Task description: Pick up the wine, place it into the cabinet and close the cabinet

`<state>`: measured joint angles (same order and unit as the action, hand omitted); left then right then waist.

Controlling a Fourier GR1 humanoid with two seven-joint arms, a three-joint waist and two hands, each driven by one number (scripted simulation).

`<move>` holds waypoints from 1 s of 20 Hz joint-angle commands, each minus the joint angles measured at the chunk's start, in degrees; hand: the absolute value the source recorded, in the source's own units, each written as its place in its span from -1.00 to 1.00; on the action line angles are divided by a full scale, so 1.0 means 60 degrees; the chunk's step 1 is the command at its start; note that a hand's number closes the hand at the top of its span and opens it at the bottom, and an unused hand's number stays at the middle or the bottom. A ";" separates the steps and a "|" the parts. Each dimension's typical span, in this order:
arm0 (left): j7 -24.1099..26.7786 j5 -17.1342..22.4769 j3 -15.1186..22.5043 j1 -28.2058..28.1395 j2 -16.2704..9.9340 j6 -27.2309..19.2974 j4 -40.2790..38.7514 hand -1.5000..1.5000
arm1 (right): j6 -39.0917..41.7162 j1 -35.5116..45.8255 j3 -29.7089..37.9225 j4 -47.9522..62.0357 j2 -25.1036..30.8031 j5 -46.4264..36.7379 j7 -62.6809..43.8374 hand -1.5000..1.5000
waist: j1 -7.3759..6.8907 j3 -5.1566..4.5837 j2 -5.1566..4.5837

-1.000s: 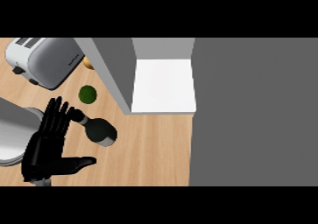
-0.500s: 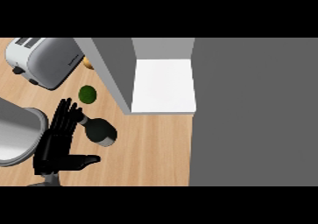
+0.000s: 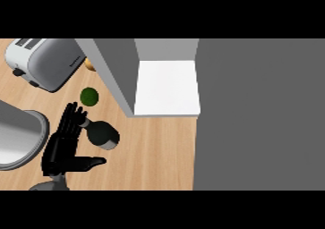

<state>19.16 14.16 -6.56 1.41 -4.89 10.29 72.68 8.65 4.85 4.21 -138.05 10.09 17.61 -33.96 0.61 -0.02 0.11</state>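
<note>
One hand (image 3: 62, 147), one wine bottle (image 3: 102, 134), one toaster (image 3: 47, 60), one green fruit (image 3: 89, 96), one cabinet (image 3: 166, 87), one grey pot (image 3: 13, 138).

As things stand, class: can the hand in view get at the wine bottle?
Probably yes. The hand is open with straight fingers right beside the wine bottle on the counter, and nothing lies between them. Which hand it is cannot be told.

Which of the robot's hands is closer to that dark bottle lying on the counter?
Only one robot hand shows, at the view's left, so likely the left. It sits open right beside the wine bottle, fingers along its left side. The other hand is out of view.
</note>
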 commanded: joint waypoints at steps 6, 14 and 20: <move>0.1188 -0.0448 0.0014 0.0401 0.0136 0.0136 -0.1681 -1.00 | -0.0347 -0.0308 -0.0600 -0.1495 -0.0349 0.0208 -0.0480 -1.00 | -0.0026 -0.0003 -0.0011; 0.1288 -0.0323 -0.0263 0.1125 0.0081 0.0148 -0.2730 -1.00 | -0.0226 -0.0636 -0.0247 -0.1886 -0.0121 0.0400 -0.0507 -1.00 | 0.0027 0.0000 -0.0005; 0.1535 -0.0224 -0.0129 0.0840 0.0156 0.0595 -0.2818 -1.00 | -0.0412 -0.0332 -0.0298 -0.1863 -0.0106 0.0456 -0.0765 -1.00 | -0.0034 0.0001 0.0005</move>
<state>28.61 12.38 -7.55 7.14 -4.36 13.33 55.83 7.62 5.25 1.79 -138.21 9.55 17.04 -34.48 0.56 -0.02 0.10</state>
